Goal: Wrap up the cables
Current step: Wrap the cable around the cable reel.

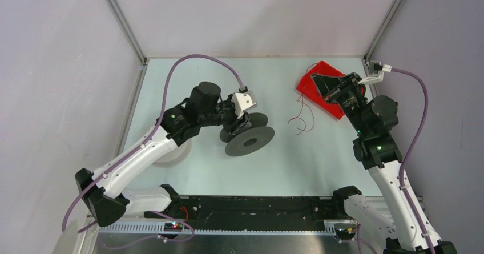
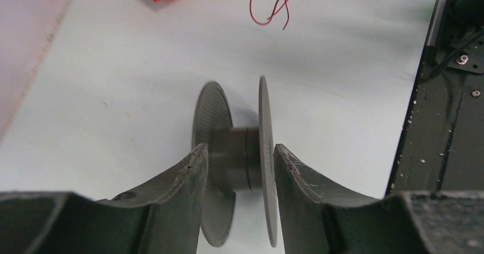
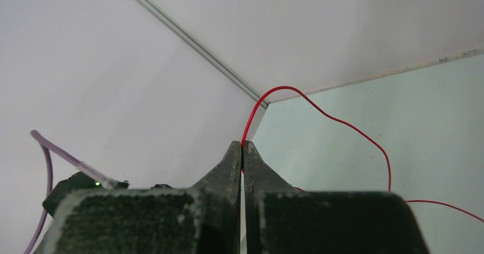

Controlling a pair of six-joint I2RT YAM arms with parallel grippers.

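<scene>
Left jaws released; right jaws clenched on the red cable (image 3: 282, 87).
The dark grey spool (image 2: 234, 151) hangs tilted in the air, its hub in the gap between the parted left jaws. The cable arcs up from the right jaws' tips and falls to the bench (image 3: 434, 123).

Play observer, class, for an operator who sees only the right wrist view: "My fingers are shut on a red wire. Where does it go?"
Observer: The wire lies in loose loops beside a red piece.
Operator: What's the other gripper doing?
Observer: The left gripper is open over a grey spool.
Operator: Any other spool?
Observer: A white spool sits half hidden under the left arm.
</scene>
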